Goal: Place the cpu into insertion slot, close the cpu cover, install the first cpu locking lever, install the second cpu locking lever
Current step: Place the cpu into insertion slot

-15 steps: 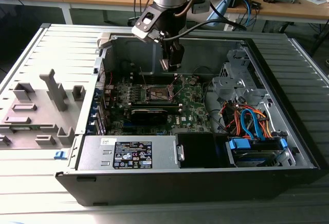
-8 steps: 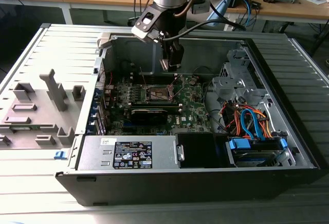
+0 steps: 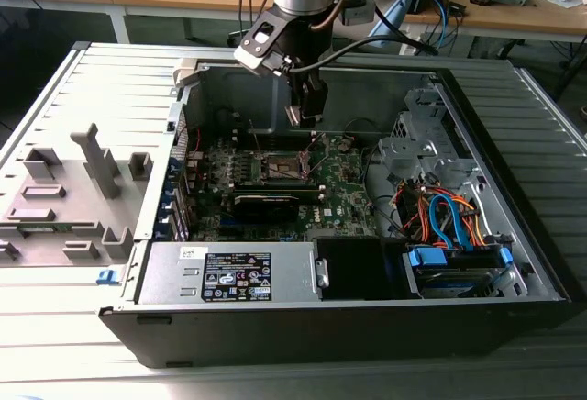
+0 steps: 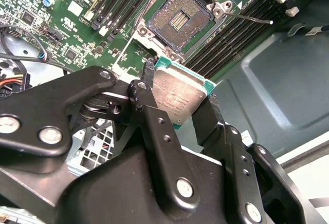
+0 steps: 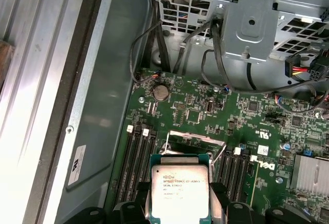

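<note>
Pinching the chip (image 4: 177,94) by two opposite edges, with the gripper (image 4: 179,100) squeezing its black fingers (image 4: 208,121) in from either side. Showing the chip (image 5: 180,190) silver face up in the first wrist view, sitting flat between the fingertips. Hanging clear above the green board (image 4: 67,34) inside the open computer case (image 3: 514,235), with the socket (image 4: 179,21) below the fingertips and a little off to one side, its gold contacts bare. Seemingly working on the placing step, chip not yet seated. Calling, by the look of it, for keeping the chip level and square to the socket rim, lining up all four edges before loosening the pinch, and sparing the fine contacts any tilting or sliding. Also worth staying clear of the thin lever (image 4: 249,18) sticking out beside the socket, beyond the fingertips.
</note>
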